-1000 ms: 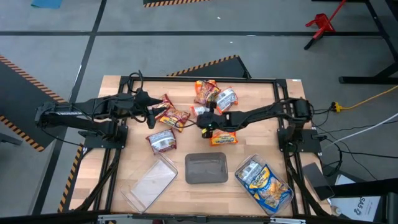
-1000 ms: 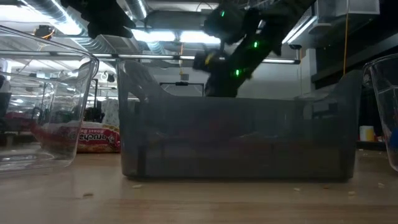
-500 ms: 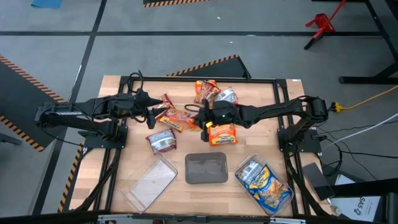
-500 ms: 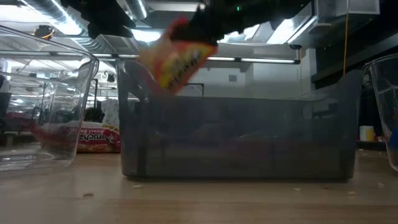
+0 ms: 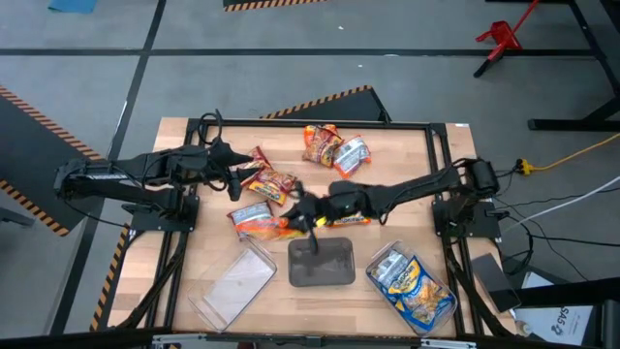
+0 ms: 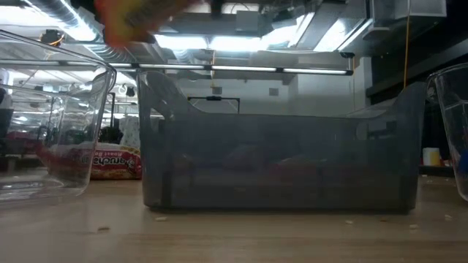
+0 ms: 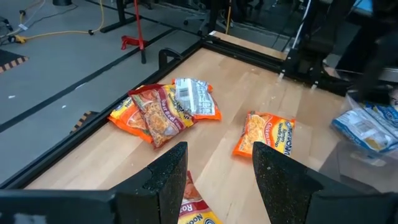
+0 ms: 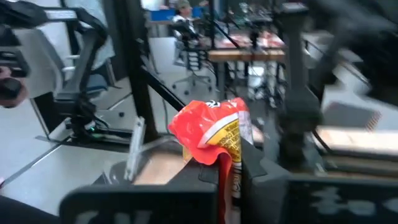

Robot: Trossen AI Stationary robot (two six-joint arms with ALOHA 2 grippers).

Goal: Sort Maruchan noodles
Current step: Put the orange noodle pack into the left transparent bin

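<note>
Several Maruchan noodle packets lie flat on the table: two at the far side (image 5: 334,147), two dark red ones (image 5: 269,180) by my left gripper, a red-and-white one (image 5: 252,219), and an orange one (image 5: 355,217) partly under my right arm. My right gripper (image 5: 300,220) is over the table's middle, shut on an orange-red packet (image 8: 211,132), which also blurs across the low view (image 6: 135,13). My left gripper (image 7: 217,186) hovers open above the dark red packets and touches nothing. My right gripper pinches the orange-red packet between its two fingers (image 8: 254,171) at one crumpled end (image 8: 225,158). The packet is lifted clear of the table; its free part bulges out past the fingertips.
Three trays stand along the near side: a clear one (image 5: 232,284) on the left, a grey one (image 5: 322,263) in the middle, and a clear one (image 5: 441,308) on the right holding blue-and-yellow packets. The black frame rails (image 5: 310,123) border the table.
My right gripper has taken an orange-red packet off the table near the far group, lifted it clear, and swung it toward the table's left and near edge, to above the gap between the red-and-white packet and the grey tray. In the low view the packet moves up and left.
</note>
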